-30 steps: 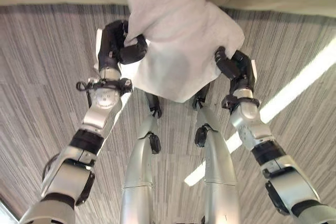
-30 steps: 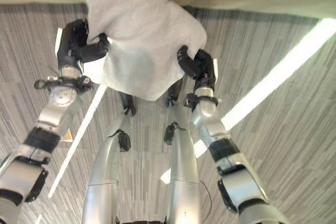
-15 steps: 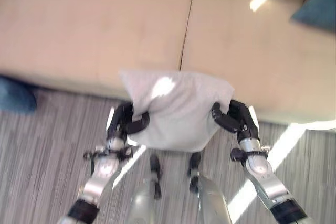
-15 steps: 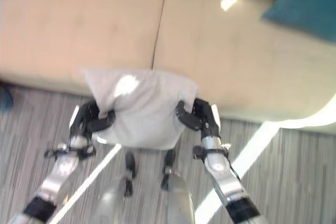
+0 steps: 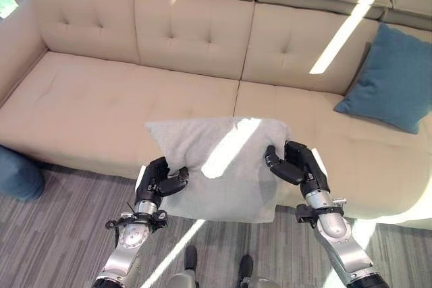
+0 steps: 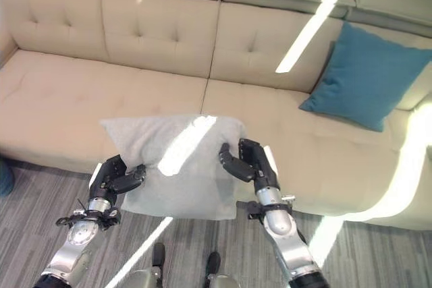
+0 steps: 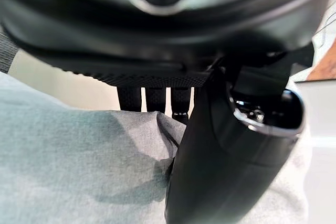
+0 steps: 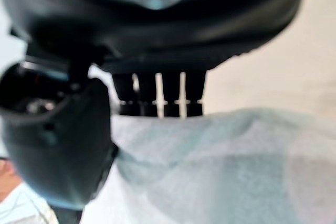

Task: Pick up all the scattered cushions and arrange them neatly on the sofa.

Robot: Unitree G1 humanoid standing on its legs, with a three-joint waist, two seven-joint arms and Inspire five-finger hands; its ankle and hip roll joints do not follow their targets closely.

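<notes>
Cushion (image 5: 216, 166) of pale grey fabric hangs in the air in front of the beige sofa (image 5: 101, 106), held between the left hand (image 5: 162, 179) and the right hand (image 5: 293, 164), each with thumb and fingers pinching a side edge of the cloth cover. It sits just short of the seat's front edge, above the striped grey floor (image 5: 54, 234), not yet resting on the upholstery. A teal cushion (image 5: 395, 79) already leans against the backrest at the sofa's right end, and part of a blue cushion (image 5: 17, 173) lies on the floor at the far left. The grips look shallow, taking only folds of fabric, so the cushion could slip out and drop to the floor if either pinch loosens; released too early, it may catch the seat's edge and slide off
</notes>
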